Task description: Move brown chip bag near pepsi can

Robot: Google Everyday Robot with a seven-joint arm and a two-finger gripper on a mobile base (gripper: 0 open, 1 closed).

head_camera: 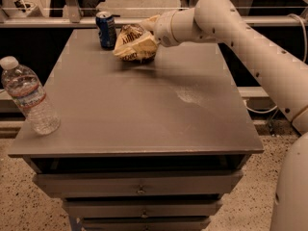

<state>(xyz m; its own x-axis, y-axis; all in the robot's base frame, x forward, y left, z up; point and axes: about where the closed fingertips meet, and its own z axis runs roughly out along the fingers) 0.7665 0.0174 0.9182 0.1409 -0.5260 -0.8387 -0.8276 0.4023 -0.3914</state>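
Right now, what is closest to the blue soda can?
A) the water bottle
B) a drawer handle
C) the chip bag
C: the brown chip bag is just right of the pepsi can at the far end of the table, with the gripper at the bag's right side. The water bottle stands far off at the near left edge.

Robot lab: hand point(147, 29) over grey drawer cabinet point(139, 183)

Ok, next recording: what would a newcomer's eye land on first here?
The big white robot arm reaching in from the right, its hand against a crinkly brown-and-yellow foil chip bag at the grey table's far edge, just right of an upright dark blue soda can. Then the clear plastic water bottle standing alone at the near left.
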